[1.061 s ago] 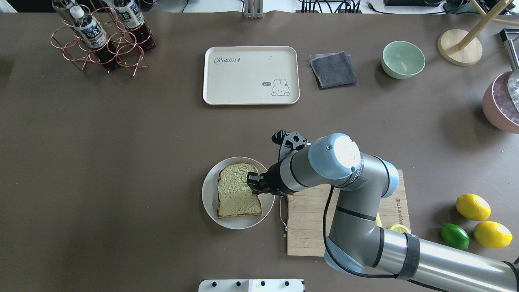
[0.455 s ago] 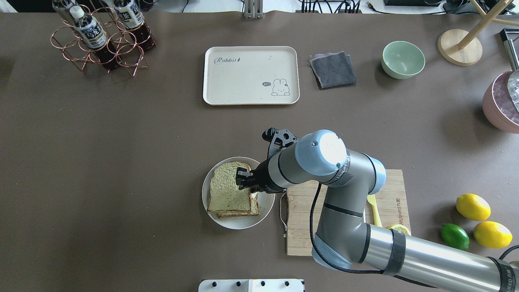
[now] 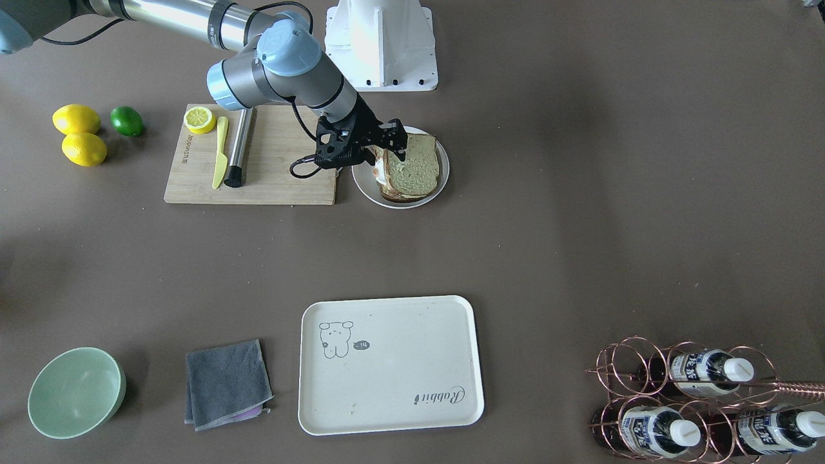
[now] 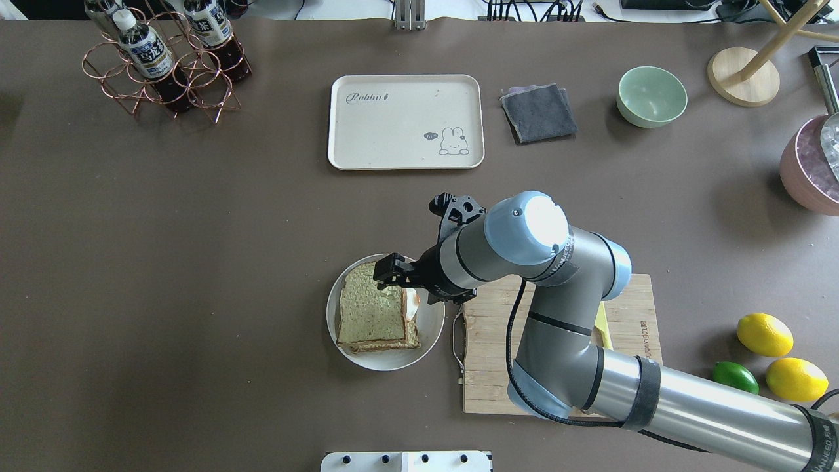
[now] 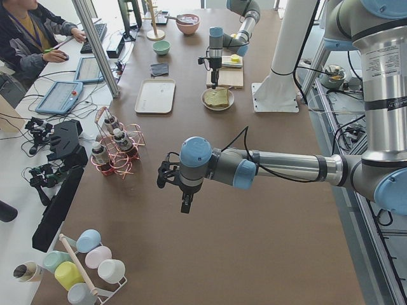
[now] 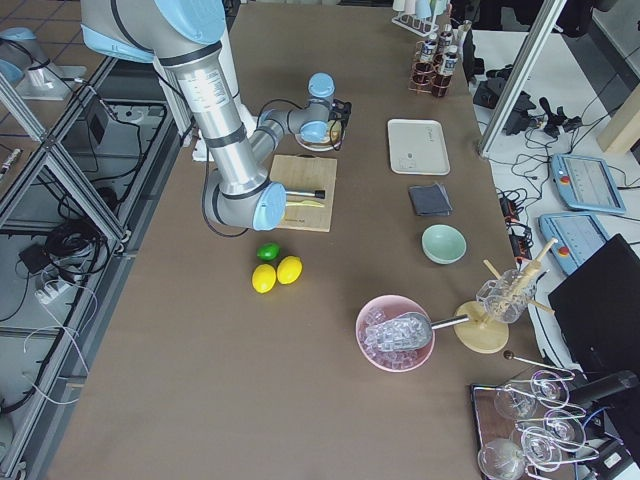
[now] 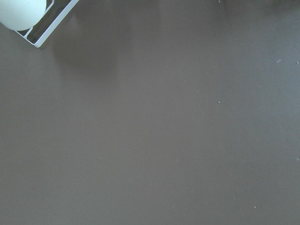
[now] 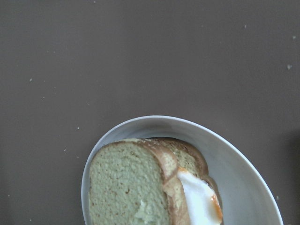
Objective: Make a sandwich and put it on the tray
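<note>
While the fingers of the right gripper (image 4: 388, 269), seemingly parted and empty, hang just above the sandwich (image 4: 372, 313) on its plate (image 4: 432, 329), pinching both slices gently should keep the egg (image 4: 411, 304) inside.

You worked at a long table (image 4: 196, 229) topped in matte dark brown, evenly lit, with only soft shadows on it. Along one long side of the table stood your white desk (image 5: 13, 155), and aluminium posts (image 5: 95, 44) rose at the table's edge. Beyond the table's opposite side, reddish floor tiles (image 6: 60, 20) showed beneath metal framing (image 6: 70, 165).
</note>
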Tool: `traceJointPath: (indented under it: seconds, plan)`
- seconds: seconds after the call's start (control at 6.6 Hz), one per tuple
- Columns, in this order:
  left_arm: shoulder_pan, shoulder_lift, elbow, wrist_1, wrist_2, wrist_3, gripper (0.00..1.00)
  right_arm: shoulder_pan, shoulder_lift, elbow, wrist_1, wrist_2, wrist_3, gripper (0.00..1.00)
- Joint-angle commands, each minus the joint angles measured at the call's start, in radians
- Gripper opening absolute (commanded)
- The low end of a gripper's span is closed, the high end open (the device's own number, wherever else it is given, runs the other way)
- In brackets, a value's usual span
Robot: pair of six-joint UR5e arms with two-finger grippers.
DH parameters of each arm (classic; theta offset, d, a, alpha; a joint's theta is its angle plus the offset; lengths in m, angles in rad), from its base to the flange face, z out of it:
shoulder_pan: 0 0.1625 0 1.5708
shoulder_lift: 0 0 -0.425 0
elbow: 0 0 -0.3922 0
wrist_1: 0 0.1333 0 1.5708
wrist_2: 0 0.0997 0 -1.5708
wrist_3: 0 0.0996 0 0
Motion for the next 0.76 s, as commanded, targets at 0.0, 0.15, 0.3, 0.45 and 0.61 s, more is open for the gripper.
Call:
traceJointPath:
  seconds: [0.0, 0.15, 0.3, 0.45, 0.61]
  plan:
    - [0.143, -0.041, -0.026, -0.172, -0.060, -0.412, 0.97, 0.070, -0.051, 0.078, -0.002, 0.053, -0.001, 1.00]
    - [0.273, -0.058, -0.055, -0.290, -0.051, -0.672, 0.98, 0.093, -0.060, 0.084, -0.004, 0.056, -0.002, 1.00]
    - [0.375, -0.075, -0.092, -0.350, -0.007, -0.824, 0.98, 0.144, -0.085, 0.087, -0.040, 0.103, -0.015, 1.00]
    - [0.525, -0.107, -0.145, -0.351, 0.079, -0.983, 0.98, 0.203, -0.117, 0.127, -0.124, 0.160, -0.117, 1.00]
    - [0.711, -0.168, -0.173, -0.346, 0.224, -1.127, 0.97, 0.237, -0.181, 0.203, -0.205, 0.162, -0.260, 1.00]
